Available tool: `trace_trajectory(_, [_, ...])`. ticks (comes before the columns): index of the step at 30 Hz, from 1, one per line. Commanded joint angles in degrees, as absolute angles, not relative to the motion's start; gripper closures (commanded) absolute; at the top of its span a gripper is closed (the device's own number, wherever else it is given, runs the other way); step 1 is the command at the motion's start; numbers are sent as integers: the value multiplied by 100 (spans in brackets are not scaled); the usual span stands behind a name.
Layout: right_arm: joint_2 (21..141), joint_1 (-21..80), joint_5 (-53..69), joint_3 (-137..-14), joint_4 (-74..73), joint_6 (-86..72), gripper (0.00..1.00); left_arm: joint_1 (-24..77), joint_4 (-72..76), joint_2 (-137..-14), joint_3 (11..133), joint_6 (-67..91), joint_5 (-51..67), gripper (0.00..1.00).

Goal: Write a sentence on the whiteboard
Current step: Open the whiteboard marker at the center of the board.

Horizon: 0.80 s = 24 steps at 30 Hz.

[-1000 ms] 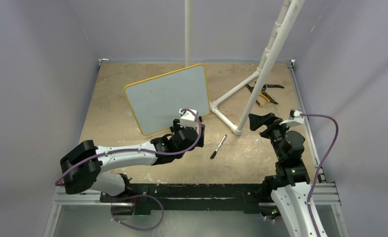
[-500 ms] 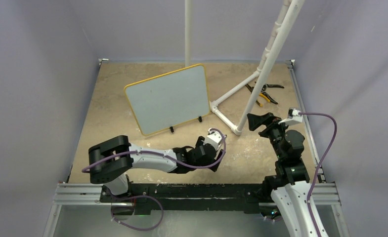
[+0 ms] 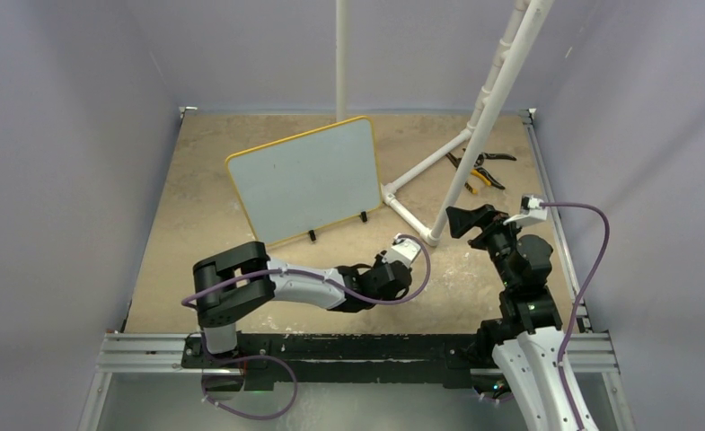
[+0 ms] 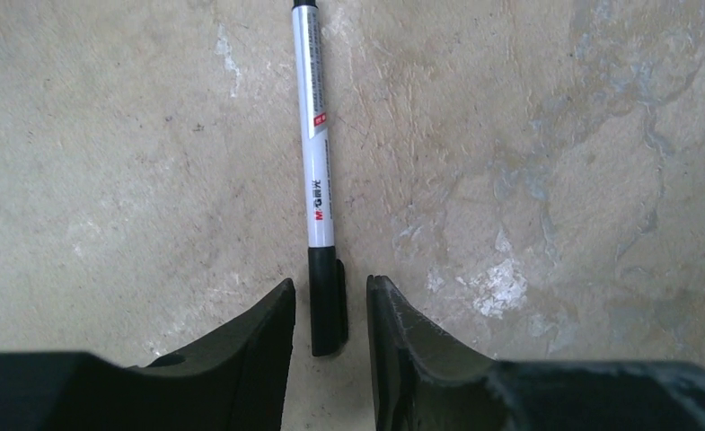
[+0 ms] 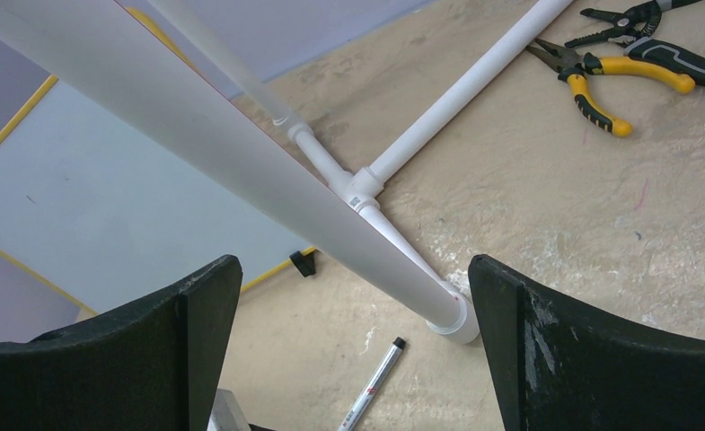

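**Marker pickup — square the pinch before lifting**

The left gripper (image 4: 330, 285) is low over the table (image 3: 205, 180), its fingers (image 4: 268, 332) narrowly apart on either side of the black cap end of the marker (image 4: 317, 153). A sliver of table shows on each side of the cap, so nothing is pinched yet. In the left wrist view the marker runs straight from 6 o'clock to 12 o'clock, well lined up with the gap.

To do this well, I would close evenly so neither finger shoves the pen sideways, then lift straight up. The hold looks set to land on the cap — it may slip off the barrel, so a grip slightly further toward 12 o'clock seems safer.

The whiteboard (image 3: 304, 180) stands propped on its feet at about 11 o'clock from the left gripper, well apart. The right gripper (image 5: 348, 269) hangs with fingers spread wide and holding nothing, beside the white pipe frame (image 5: 241, 162).
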State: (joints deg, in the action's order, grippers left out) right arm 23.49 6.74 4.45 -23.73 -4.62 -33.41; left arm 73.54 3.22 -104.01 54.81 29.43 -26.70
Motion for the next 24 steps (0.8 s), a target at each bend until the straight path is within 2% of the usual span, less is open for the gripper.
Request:
trace_trajectory(1, [2364,668,580,-2369,-194,-3235,1,7383,34,-10512,5778,3021,-3146,67])
trace_trajectory(11, [2399,667,639,-2355,-157,-3226,1,7468,-179,-10491,5631,3180,-2971,71])
trace_trajectory(13, [2415,668,674,-2355,-147,-3226,1,7479,-92,-10502,5566,3111,-2876,78])
trace_trajectory(17, [2447,668,721,-2388,-179,-3226,1,7479,-88,-10546,5502,3051,-2833,99])
trace_trajectory(19, [2467,664,728,-2407,-220,-3228,1,7479,-88,-10431,5365,3053,-2933,100])
trace_trajectory(24, [2502,668,780,-2409,-359,-3299,1,7475,1018,-9735,4551,2715,-3056,100])
